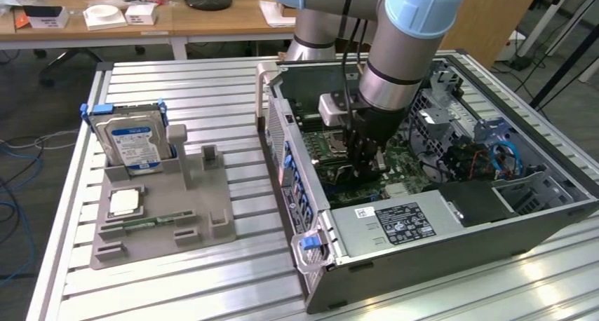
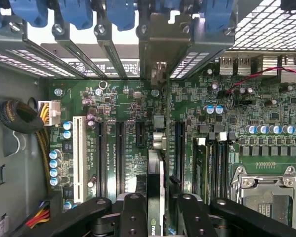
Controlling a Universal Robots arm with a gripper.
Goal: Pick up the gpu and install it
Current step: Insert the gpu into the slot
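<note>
My gripper (image 1: 363, 160) is reaching down inside the open computer case (image 1: 309, 265), shut on the gpu (image 1: 348, 172), a dark thin card held on edge just above the green motherboard (image 1: 360, 191). In the wrist view the gpu (image 2: 156, 173) runs edge-on from between my black fingers (image 2: 133, 212) toward the rear slot brackets (image 2: 160, 44). It sits over the row of long expansion slots (image 2: 119, 148). My gripper (image 2: 156, 205) clamps the card from both sides. Whether the card's edge is seated in a slot is hidden.
A grey parts holder (image 1: 201, 216) on the slatted table carries a silver hard drive (image 1: 131, 142) with a blue label, a processor (image 1: 125, 203) and a green memory stick (image 1: 154, 221). The power supply (image 1: 402, 223), blue cables (image 1: 506, 160), drive cage and case walls crowd the arm.
</note>
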